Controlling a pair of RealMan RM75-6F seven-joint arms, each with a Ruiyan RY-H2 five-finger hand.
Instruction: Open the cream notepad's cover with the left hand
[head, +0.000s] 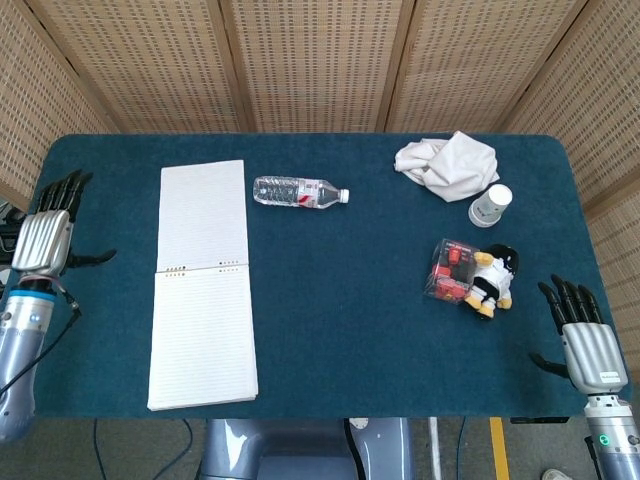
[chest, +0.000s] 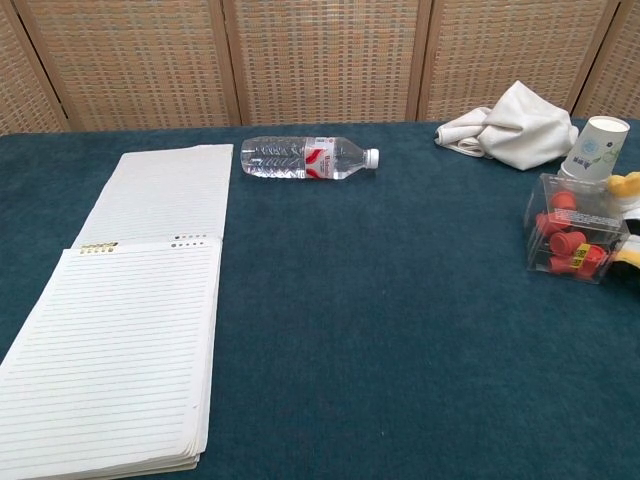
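The cream notepad (head: 203, 335) lies open at the table's left, its cover (head: 204, 215) folded flat away from the lined pages (chest: 110, 355); the same cover (chest: 165, 195) shows in the chest view. My left hand (head: 44, 232) hovers at the table's left edge, well left of the pad, fingers spread and holding nothing. At the near right corner my right hand (head: 583, 338) is also open and empty. Neither hand appears in the chest view.
A clear water bottle (head: 299, 191) lies just right of the cover. Far right are a white cloth (head: 446, 165), a paper cup (head: 490, 205), a clear box of red pieces (head: 453, 271) and a plush toy (head: 492, 280).
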